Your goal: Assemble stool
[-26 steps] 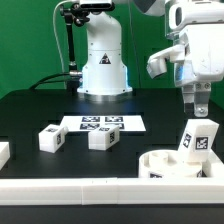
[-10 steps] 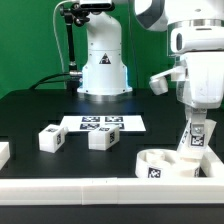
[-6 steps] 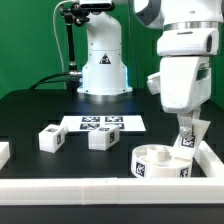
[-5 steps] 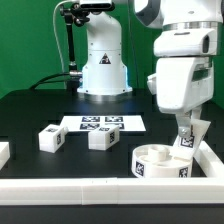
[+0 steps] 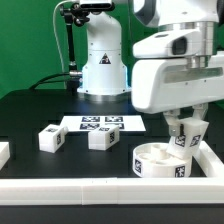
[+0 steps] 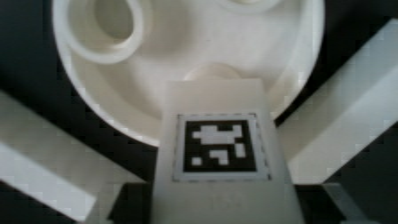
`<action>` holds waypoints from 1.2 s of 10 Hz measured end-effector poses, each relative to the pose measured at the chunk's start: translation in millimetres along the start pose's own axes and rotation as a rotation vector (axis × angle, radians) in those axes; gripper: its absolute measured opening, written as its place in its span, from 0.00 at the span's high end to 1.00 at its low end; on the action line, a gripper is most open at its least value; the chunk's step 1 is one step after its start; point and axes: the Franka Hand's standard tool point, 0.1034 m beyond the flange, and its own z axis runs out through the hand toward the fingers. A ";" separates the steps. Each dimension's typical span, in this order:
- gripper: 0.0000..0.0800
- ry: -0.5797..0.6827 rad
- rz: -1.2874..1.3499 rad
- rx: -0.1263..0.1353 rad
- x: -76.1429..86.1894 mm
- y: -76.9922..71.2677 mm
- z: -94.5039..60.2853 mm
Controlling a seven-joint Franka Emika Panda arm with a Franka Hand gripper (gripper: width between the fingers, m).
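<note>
The round white stool seat (image 5: 158, 162) lies upside down at the exterior view's right, beside the front rail. A white block leg (image 5: 185, 136) with a marker tag leans to the right in the seat's far right side. My gripper (image 5: 184, 138) is shut on this leg from above. In the wrist view the tagged leg (image 6: 217, 140) fills the centre between my dark fingers (image 6: 313, 204), with the seat (image 6: 187, 45) and its sockets beyond it. Two loose legs (image 5: 52, 137) (image 5: 101, 138) lie on the black table at the exterior view's left.
The marker board (image 5: 103, 123) lies behind the loose legs. A long white border rail (image 5: 60, 190) runs along the front and another (image 5: 213, 158) along the exterior view's right. The robot base (image 5: 103, 60) stands at the back. A small white block (image 5: 3, 153) sits at the far left.
My gripper has come down and closed on the leaning leg. The hand has turned. The seat has slid slightly left with the leg.
</note>
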 end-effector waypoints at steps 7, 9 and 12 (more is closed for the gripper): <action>0.57 0.038 0.499 0.034 -2.9 3.1 1.9; 0.57 0.036 0.627 0.038 -2.6 2.5 1.8; 0.57 0.034 0.812 0.050 -1.8 0.8 2.1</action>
